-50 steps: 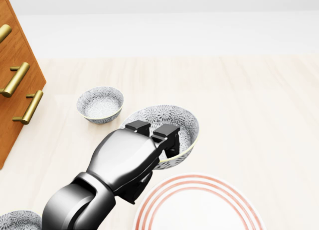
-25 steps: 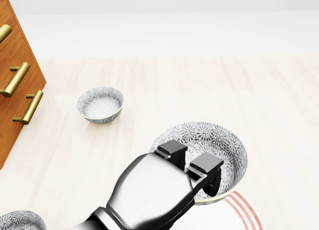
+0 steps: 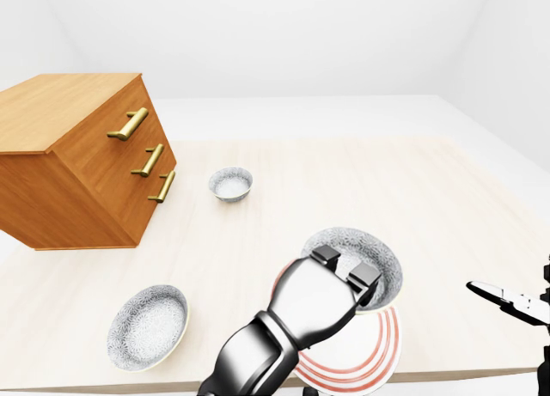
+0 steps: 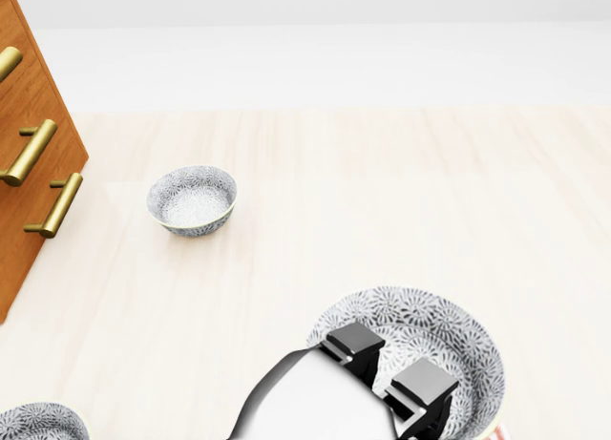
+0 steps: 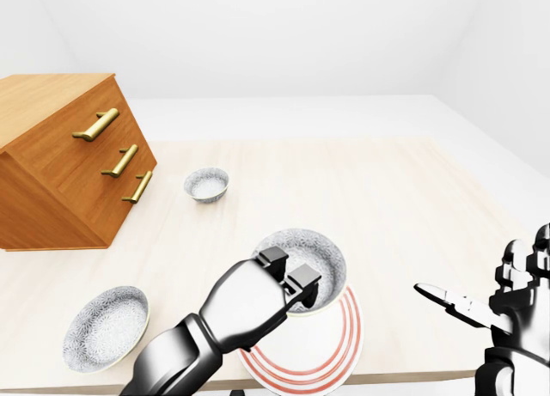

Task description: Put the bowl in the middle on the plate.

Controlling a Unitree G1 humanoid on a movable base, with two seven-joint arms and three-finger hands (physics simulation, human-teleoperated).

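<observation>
At the near edge of the table [image 3: 412, 181], the left hand [image 3: 347, 271] grips the rim of the middle bowl [image 3: 371, 248], two fingers hooked inside it. Over the last second it has carried the bowl from beside the red-ringed plate [image 3: 382, 355] to above the plate's upper part. I cannot tell whether the bowl touches the plate yet. The carry looks nearly done, with lowering and letting go probably left. The right hand [image 5: 509, 303] hangs open and idle at the right. Left of the plate sits a second bowl [image 3: 148, 325]. Farther off, the small bowl [image 3: 230, 183] and drawer chest [image 3: 77, 168] keep their places, so the camera has not moved.
</observation>
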